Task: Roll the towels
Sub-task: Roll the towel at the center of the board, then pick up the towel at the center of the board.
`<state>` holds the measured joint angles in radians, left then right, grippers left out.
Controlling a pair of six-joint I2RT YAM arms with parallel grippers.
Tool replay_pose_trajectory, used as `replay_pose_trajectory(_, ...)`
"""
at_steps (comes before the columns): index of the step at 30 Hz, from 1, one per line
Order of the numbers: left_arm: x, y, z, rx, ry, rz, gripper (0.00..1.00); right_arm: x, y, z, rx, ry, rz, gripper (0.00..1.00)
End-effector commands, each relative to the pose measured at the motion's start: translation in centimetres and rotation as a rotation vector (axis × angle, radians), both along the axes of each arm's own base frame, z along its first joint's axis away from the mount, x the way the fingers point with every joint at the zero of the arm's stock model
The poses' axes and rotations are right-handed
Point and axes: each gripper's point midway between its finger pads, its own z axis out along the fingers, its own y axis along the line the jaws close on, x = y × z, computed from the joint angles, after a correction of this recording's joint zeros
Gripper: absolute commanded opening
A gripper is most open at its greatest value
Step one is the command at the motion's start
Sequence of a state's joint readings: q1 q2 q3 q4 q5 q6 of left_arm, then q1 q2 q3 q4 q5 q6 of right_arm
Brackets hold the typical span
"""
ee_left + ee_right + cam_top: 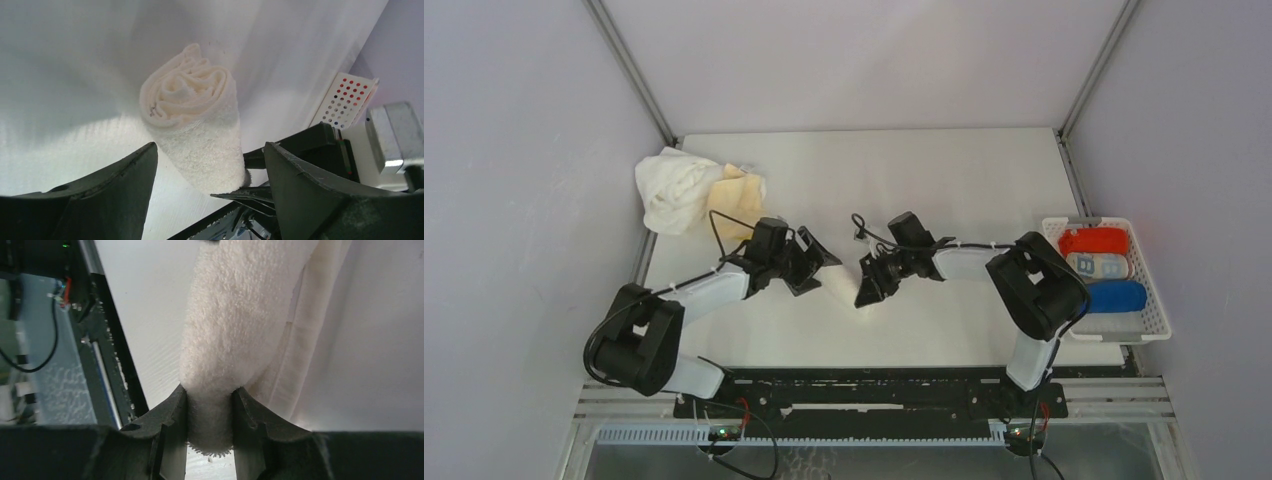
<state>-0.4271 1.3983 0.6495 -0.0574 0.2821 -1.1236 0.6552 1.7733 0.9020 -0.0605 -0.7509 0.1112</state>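
A cream towel (192, 120), rolled into a tight cylinder, lies on the white table (944, 180) between my two grippers; it shows faintly in the top view (843, 284). My left gripper (210, 150) is open, with its jaws on either side of the roll's near part and not touching it. My right gripper (210, 395) is shut on the roll's other end (235, 315), squeezing the terry. In the top view the left gripper (812, 262) and right gripper (870, 281) face each other at the table's middle. A loose white towel (672, 188) and a pale yellow-orange towel (738, 198) lie in a heap at the back left.
A white slatted basket (1154, 300) at the right edge holds a red roll (1094, 240), a light-blue patterned roll (1097, 266) and a royal blue roll (1116, 296). Grey walls enclose the table on three sides. The black arm-base rail (864, 385) runs along the near edge.
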Motion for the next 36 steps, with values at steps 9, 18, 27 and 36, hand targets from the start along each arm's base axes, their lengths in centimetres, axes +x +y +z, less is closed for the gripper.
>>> replay_pose_trajectory(9,-0.7,-1.2,-3.2,0.03,0.065,-0.031,0.8,-1.0,-0.8,-2.3,0.047,0.324,-0.02,0.3)
replay_pose_trajectory(18,-0.7,-0.3,-5.2,0.107,0.094,-0.018,0.67,-0.3,-1.9,-4.6,0.02,0.471,-0.091,0.33)
replay_pose_trajectory(27,-1.3,0.1,-5.9,0.156,0.143,-0.036,0.48,1.4,-2.7,-2.2,-0.139,0.169,-0.155,0.61)
replay_pose_trajectory(36,-1.9,0.5,-5.2,0.239,0.211,-0.117,0.46,2.6,-3.4,4.1,-0.455,-0.479,-0.206,0.86)
